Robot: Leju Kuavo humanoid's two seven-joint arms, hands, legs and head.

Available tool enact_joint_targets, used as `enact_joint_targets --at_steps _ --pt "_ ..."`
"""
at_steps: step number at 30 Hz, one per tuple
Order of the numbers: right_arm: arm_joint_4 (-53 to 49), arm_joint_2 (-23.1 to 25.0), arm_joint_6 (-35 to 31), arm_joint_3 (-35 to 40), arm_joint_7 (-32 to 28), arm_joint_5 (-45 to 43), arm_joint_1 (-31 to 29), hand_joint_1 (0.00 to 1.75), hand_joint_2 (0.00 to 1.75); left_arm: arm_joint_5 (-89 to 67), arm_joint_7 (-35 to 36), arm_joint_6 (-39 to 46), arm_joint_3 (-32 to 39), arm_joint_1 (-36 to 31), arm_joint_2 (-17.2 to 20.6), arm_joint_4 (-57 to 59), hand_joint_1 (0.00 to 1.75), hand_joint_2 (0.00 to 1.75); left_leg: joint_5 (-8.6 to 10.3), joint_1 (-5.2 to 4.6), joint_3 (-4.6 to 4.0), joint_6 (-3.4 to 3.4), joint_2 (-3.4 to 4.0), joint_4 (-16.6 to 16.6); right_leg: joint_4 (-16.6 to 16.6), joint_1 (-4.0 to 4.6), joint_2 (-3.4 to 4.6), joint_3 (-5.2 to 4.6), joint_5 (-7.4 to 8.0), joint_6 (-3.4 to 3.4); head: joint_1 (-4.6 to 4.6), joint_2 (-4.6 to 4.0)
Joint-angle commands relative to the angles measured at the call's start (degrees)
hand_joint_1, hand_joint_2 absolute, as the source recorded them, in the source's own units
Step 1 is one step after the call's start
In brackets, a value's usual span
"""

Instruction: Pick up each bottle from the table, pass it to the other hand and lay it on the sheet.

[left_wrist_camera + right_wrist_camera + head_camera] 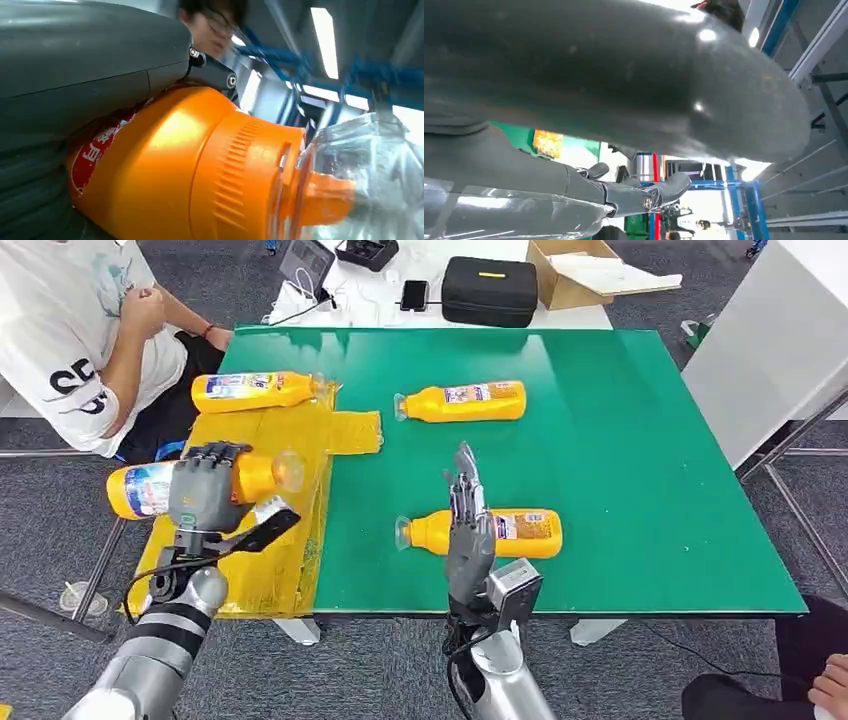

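Note:
My left hand (205, 488) grips an orange bottle (140, 490) with a clear cap, held sideways above the left part of the yellow sheet (295, 540). The left wrist view shows that bottle (175, 165) pressed against my left hand (75, 60). A second bottle (255, 390) lies at the sheet's far end. Two more lie on the green table (640, 460): one far (465, 402), one near (525, 532). My right hand (468, 525) stands with its fingers straight and apart, in front of the near bottle's neck and holding nothing; the right wrist view shows my right hand (599, 75) close up.
A seated person (80, 330) is at the table's far left corner, close to the sheet. Another person's hand (830, 690) shows at the near right. A black case (490, 290), a cardboard box (580, 270) and electronics lie on a white table beyond.

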Motion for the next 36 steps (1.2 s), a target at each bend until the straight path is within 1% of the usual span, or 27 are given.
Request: enact_joint_targets --at_steps 1,4,5,7,10,14,15,16,19,20,21,22,24,25,26,27,28,29,30,33,35,36 --pt "4.5 -1.5 1.0 1.0 0.0 -0.6 -2.5 0.0 0.0 -3.7 1.2 -4.6 -8.4 -5.1 4.3 15.0 1.75 1.75 -0.08 0.05 0.25 0.01 0.07 0.0 -0.1 0.08 0.0 0.25 -0.06 -0.1 0.0 0.0" --pt "4.8 -1.3 1.3 1.0 0.1 -0.7 -2.6 0.0 0.0 -3.6 1.3 -6.5 -8.4 -4.8 4.4 15.1 1.75 1.75 -0.08 0.05 0.19 0.02 0.07 0.0 0.0 0.08 0.02 0.18 -0.05 -0.08 0.0 0.0" --pt "4.8 -1.3 1.3 1.0 0.1 -0.7 -2.6 0.0 0.0 -3.6 1.3 -6.5 -8.4 -4.8 4.4 15.1 1.75 1.75 -0.11 0.08 0.3 0.03 0.06 0.0 -0.1 0.12 -0.02 0.3 -0.08 -0.12 0.0 0.0" --pt "4.8 -1.3 1.3 1.0 0.1 -0.7 -2.6 0.0 0.0 -3.6 1.3 -6.5 -8.4 -4.8 4.4 15.1 1.75 1.75 -0.07 0.04 0.16 0.02 0.05 0.0 0.0 0.07 -0.01 0.15 -0.06 -0.07 0.0 0.0" --pt "4.8 -1.3 1.3 1.0 0.1 -0.7 -2.6 0.0 0.0 -3.6 1.3 -6.5 -8.4 -4.8 4.4 15.1 1.75 1.75 -0.09 0.08 0.22 0.04 0.03 0.0 0.0 0.12 -0.06 0.25 -0.07 -0.1 0.0 0.0" --pt "5.3 -1.1 1.9 1.2 0.4 -0.7 -2.6 0.0 0.0 -1.5 0.5 -12.4 -7.4 -4.2 4.5 15.6 1.75 1.75 -0.04 0.05 0.09 0.02 0.05 0.0 0.0 0.07 0.0 0.1 -0.03 -0.06 0.02 0.0" --pt "5.5 -0.9 2.1 1.3 0.4 -0.6 -2.7 0.0 0.0 0.1 -0.3 -15.6 -6.6 -4.2 4.4 16.0 1.75 1.75 -0.11 0.08 0.25 0.04 0.09 0.0 -0.1 0.11 0.01 0.28 -0.07 -0.11 0.02 0.0" --pt "5.6 -0.9 2.2 1.3 0.5 -0.5 -2.8 0.0 0.0 1.6 -1.3 -17.3 -5.6 -4.0 4.3 15.9 1.75 1.75 -0.08 0.06 0.18 0.03 0.09 0.0 0.0 0.09 0.03 0.2 -0.05 -0.1 0.0 0.0" --pt "6.2 -0.7 2.4 1.4 0.7 -0.3 -3.2 0.0 0.0 3.6 -1.7 -20.7 -4.4 -4.2 4.3 16.0 1.75 1.75 -0.07 0.06 0.14 0.02 0.07 0.0 0.0 0.08 0.01 0.16 -0.05 -0.09 0.02 0.0" --pt "6.5 -0.6 2.6 1.5 0.9 -0.2 -3.3 0.0 0.0 4.1 -1.7 -21.9 -4.1 -4.3 4.4 16.1 1.75 1.75 -0.12 0.09 0.26 0.03 0.1 0.0 0.0 0.12 0.01 0.29 -0.09 -0.13 0.0 0.02" --pt "6.9 -0.5 2.7 1.5 1.0 -0.1 -3.4 0.0 0.0 4.9 -1.6 -23.3 -3.8 -4.4 4.4 16.2 1.75 1.75 -0.09 0.08 0.16 0.02 0.07 0.0 0.0 0.11 0.01 0.19 -0.06 -0.1 0.02 0.02" --pt "7.4 -0.4 2.9 1.6 1.1 0.0 -3.5 0.0 0.0 5.3 -1.3 -24.8 -3.6 -4.6 4.5 16.4 1.75 1.75 -0.14 0.11 0.28 0.03 0.11 0.0 0.0 0.15 0.02 0.31 -0.1 -0.13 0.0 0.02" --pt "8.3 -0.2 3.0 1.8 1.2 0.1 -3.7 0.0 0.0 6.0 -1.3 -26.6 -3.5 -4.5 4.6 16.6 1.75 1.75 -0.05 0.03 0.13 0.02 0.07 0.0 0.0 0.05 0.03 0.13 -0.03 -0.07 0.0 0.0" --pt "8.7 -0.3 3.1 2.0 1.4 0.3 -3.8 0.0 0.0 6.0 -1.3 -27.6 -3.7 -4.5 4.7 16.9 1.75 1.75 -0.11 0.08 0.28 0.03 0.14 0.0 -0.1 0.11 0.06 0.29 -0.06 -0.11 0.02 0.0" --pt "9.3 -0.2 3.2 1.9 1.5 0.3 -3.9 0.0 0.0 6.1 -1.0 -28.7 -3.9 -4.5 4.8 17.2 1.75 1.75 -0.07 0.05 0.18 0.02 0.13 0.0 0.0 0.07 0.09 0.18 -0.02 -0.08 0.0 0.0" --pt "10.2 -0.2 3.4 2.1 1.7 0.5 -4.2 0.0 0.0 6.0 -0.7 -30.6 -4.4 -4.6 4.9 17.7 0.75 1.75 -0.1 0.07 0.29 0.03 0.17 0.0 -0.1 0.11 0.1 0.29 -0.03 -0.12 0.0 0.0" --pt "10.4 -0.1 3.4 2.0 1.7 0.5 -4.2 0.0 0.0 5.9 -0.6 -30.6 -4.6 -4.5 5.0 17.7 0.75 1.75 -0.09 0.06 0.27 0.03 0.15 0.0 -0.1 0.09 0.1 0.26 -0.03 -0.1 0.0 0.0" --pt "10.4 -0.1 3.4 2.0 1.7 0.5 -4.2 0.0 0.0 5.9 -0.6 -30.6 -4.6 -4.5 5.0 17.7 0.14 1.75 -0.05 0.03 0.21 0.02 0.1 -0.1 0.0 0.05 0.08 0.19 -0.01 -0.07 -0.02 0.0" --pt "10.9 0.0 3.5 1.9 1.7 0.5 -4.3 0.0 0.0 6.0 -0.6 -32.2 -5.0 -4.6 5.1 18.0 0.0 1.75 -0.09 0.05 0.34 0.03 0.14 -0.1 -0.1 0.08 0.09 0.33 -0.03 -0.1 0.0 0.02" --pt "12.1 0.2 3.6 1.7 1.9 0.5 -4.7 0.0 0.0 7.1 -1.0 -34.1 -5.1 -4.3 5.1 18.0 0.0 1.75 -0.11 0.07 0.45 0.04 0.2 -0.1 -0.1 0.11 0.12 0.42 -0.03 -0.13 -0.02 0.0" --pt "12.7 0.3 3.6 1.4 1.9 0.4 -4.8 0.0 0.0 8.4 -1.5 -35.1 -4.5 -4.0 5.1 17.8 0.0 1.75 -0.06 0.03 0.32 0.03 0.1 -0.1 -0.1 0.06 0.06 0.32 -0.03 -0.08 0.0 0.0" --pt "13.2 0.4 3.7 1.2 1.9 0.4 -5.0 0.0 0.0 9.7 -2.1 -36.4 -3.9 -3.8 5.1 17.5 0.0 0.0 -0.09 0.06 0.45 0.05 0.15 -0.1 -0.1 0.1 0.08 0.47 -0.04 -0.12 0.0 0.0"
